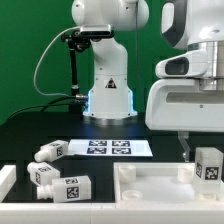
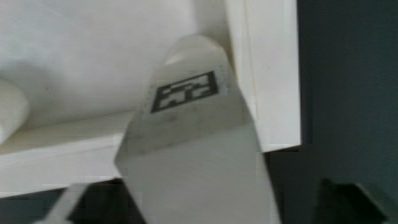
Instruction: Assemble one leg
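Note:
My gripper [image 1: 205,150] is closing on a white leg [image 1: 208,166] with a black-and-white tag, which stands upright at the right end of the wide white tray-like panel [image 1: 150,186]. In the wrist view the leg [image 2: 187,140] runs out from between my dark fingers [image 2: 86,205], its far end over the panel's raised rim [image 2: 263,70]. Whether the leg touches the panel I cannot tell. Three more legs lie loose at the exterior view's left: one [image 1: 47,151], one [image 1: 42,173] and one [image 1: 70,187].
The marker board [image 1: 108,148] lies flat on the black table in front of the arm's white base [image 1: 108,95]. A black stand with cables [image 1: 75,60] rises at the back left. A white block [image 1: 6,178] sits at the left edge.

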{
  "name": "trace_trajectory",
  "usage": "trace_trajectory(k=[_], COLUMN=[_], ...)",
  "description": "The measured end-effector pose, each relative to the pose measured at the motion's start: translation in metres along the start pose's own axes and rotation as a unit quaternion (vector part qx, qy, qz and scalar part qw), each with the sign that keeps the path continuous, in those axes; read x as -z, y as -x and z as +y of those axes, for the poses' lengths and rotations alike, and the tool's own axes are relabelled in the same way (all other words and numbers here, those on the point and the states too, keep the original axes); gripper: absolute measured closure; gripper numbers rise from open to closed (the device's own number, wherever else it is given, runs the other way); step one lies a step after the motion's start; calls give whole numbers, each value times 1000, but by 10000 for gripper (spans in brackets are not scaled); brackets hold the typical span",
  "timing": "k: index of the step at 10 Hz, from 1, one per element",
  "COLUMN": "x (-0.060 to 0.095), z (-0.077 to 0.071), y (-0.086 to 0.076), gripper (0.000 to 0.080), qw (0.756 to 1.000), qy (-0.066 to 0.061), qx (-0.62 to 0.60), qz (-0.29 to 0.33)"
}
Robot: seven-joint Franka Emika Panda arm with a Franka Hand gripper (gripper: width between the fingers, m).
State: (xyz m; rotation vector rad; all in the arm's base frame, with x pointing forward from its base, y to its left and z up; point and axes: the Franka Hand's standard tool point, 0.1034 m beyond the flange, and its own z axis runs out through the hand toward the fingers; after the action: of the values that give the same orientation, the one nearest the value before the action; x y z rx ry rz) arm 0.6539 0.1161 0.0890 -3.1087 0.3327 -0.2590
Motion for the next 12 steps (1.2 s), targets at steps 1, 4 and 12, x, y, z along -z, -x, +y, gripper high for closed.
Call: trace_trajectory(k=[1, 4, 12], x=[0, -1, -3], z=[-1, 7, 20], y=[0, -1, 7], gripper=[424, 505, 505], qw=[999, 976, 792], qy=[-2, 7, -16], qx=[-45, -216, -610], qz=[-1, 3, -37])
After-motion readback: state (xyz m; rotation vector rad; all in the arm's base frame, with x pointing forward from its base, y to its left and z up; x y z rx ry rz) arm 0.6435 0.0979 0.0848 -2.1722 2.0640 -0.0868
